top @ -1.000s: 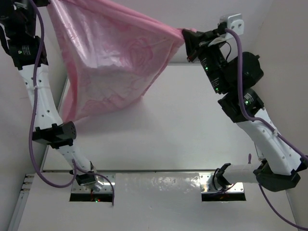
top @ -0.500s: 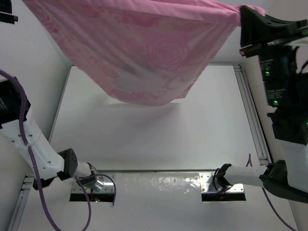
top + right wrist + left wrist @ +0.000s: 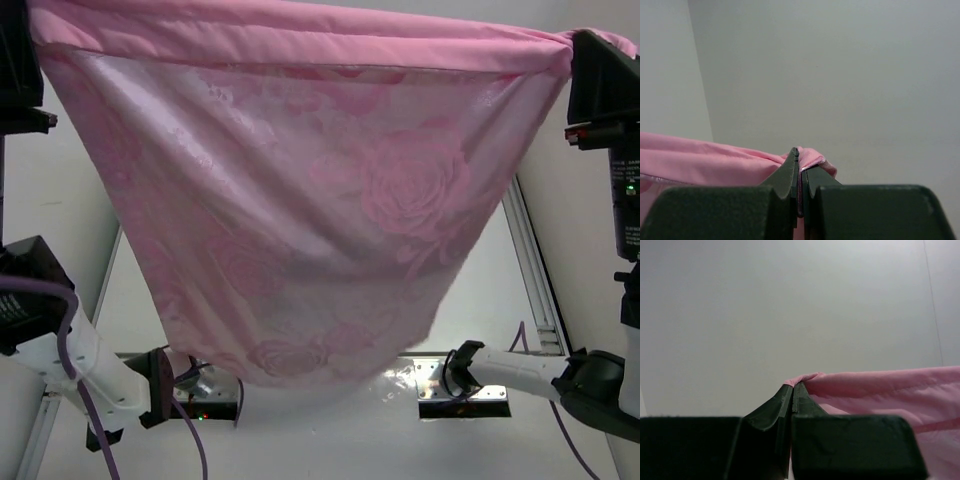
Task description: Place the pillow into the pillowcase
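Observation:
The pink satin pillowcase (image 3: 330, 200) with its rose pattern hangs stretched across the top view, close to the camera, sagging to a low point near the arm bases. My left gripper (image 3: 30, 25) is shut on its top left corner (image 3: 805, 377). My right gripper (image 3: 575, 45) is shut on its top right corner (image 3: 812, 156). Both wrist views show closed jaws pinching pink fabric against a plain wall. The pillow does not show; I cannot tell whether it is inside the hanging case.
The white table (image 3: 480, 290) shows at both sides of the cloth and below it, with a metal rail (image 3: 535, 280) along its right edge. The arm bases (image 3: 465, 385) sit at the near edge. White walls stand on both sides.
Both grippers have risen and spread apart, lifting the pillowcase toward the camera. The cloth now covers most of the top view and hides most of the table.

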